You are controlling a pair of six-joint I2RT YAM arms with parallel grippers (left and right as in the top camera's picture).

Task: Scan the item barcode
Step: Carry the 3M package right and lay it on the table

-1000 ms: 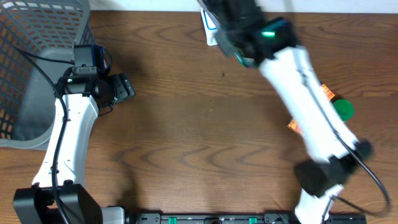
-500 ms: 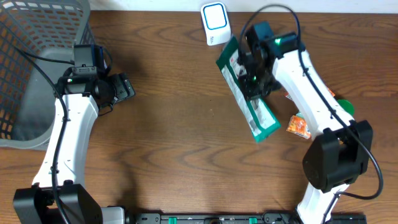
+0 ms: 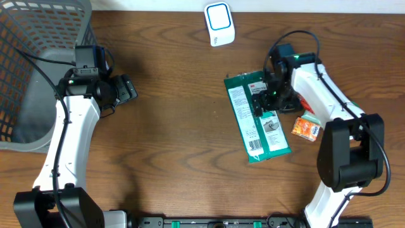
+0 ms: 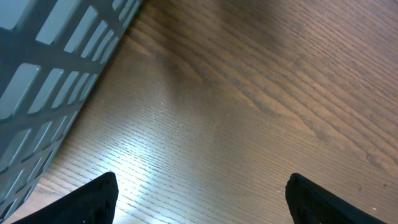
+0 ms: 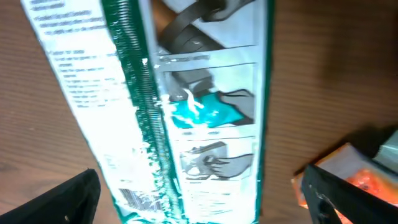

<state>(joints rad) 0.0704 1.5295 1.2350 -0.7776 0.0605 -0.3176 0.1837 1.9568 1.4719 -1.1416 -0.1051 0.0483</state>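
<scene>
Lying flat: one green packet (image 3: 245, 114), seemingly one scanner (image 3: 219, 24).

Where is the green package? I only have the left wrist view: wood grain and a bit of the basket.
Observer: The green package lies flat on the table, right of centre, under the right gripper.
Operator: Is it gripped?
Observer: No. The right wrist view shows the jaws wide open, with the package below them.
Operator: Which side is up?
Observer: The printed back. The barcode faces up at the end farthest from the white scanner, which sits apart at the table's far edge.
</scene>
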